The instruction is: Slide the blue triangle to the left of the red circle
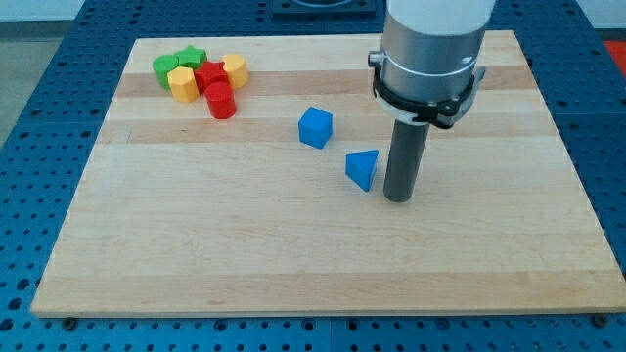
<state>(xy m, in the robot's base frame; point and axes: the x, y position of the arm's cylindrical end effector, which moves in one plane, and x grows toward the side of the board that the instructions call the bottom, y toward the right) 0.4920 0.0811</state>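
Blue triangle (363, 168) just left of my tip (396, 198); red circle (221, 101) far upper-left; no pincer visible.

I see a blue cube (315, 127) alone near the counter's (245, 254) middle. At the view's top left huddle a green star (192, 57), green block (165, 66), two yellow blocks (183, 84) (235, 69) and a red star (209, 74).

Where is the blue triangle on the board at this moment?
The blue triangle lies near the board's middle, slightly toward the view's right, just left of my tip and below-right of the blue cube.
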